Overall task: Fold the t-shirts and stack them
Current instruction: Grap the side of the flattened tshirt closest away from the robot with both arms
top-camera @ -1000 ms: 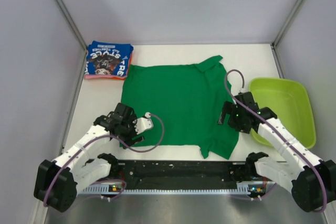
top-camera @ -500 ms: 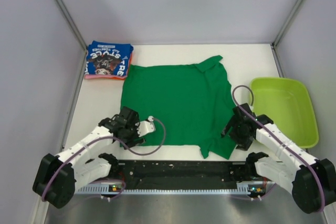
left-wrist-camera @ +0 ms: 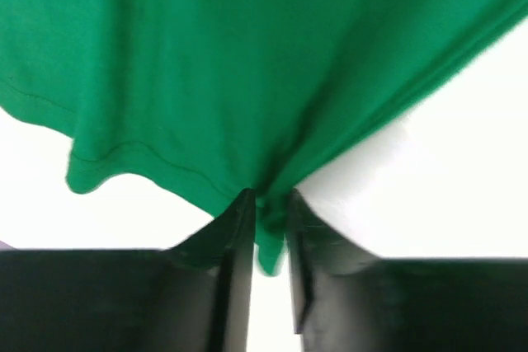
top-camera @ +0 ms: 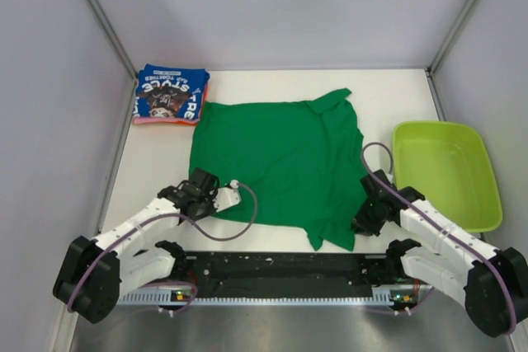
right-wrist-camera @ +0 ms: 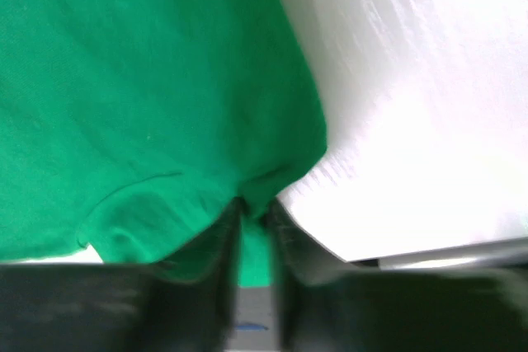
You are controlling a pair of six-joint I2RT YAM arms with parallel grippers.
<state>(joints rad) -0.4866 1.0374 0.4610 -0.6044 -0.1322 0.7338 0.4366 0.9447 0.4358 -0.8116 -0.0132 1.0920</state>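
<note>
You have the green t-shirt (top-camera: pixel 276 166) pinched at both corners of its lower edge. The left gripper (left-wrist-camera: pixel 266 208) is clamped on the cloth at the lower left corner, and the fabric bunches into a point between its fingers (left-wrist-camera: pixel 238 228). The right gripper (right-wrist-camera: pixel 254 208) is closed the same way on the green cloth by the lower right sleeve.

From above, the shirt lies spread flat in the middle of the table (top-camera: pixel 157 162), and nearly all of it reaches away from your grippers toward the top of the frame. Both sleeves sit on the right side, so its long axis runs left to right, roughly along the line between your two grips. Each arm is already on its own corner, and neither has to cross over.

If the next step is the fold, I judge it means carrying that lower edge up the frame and over to the far edge, with both grips level so the crease stays along the long axis.

The table top looks white and smooth, so the cloth may slide as you drag it. A strip of bare table shows above the far edge. The blue t-shirt (top-camera: pixel 171 94) is folded on the orange-pink t-shirt (top-camera: pixel 157 120) at the upper left, just beside the green shirt's far left corner. The lime tub (top-camera: pixel 445 125) sits at the right, near your right arm.
</note>
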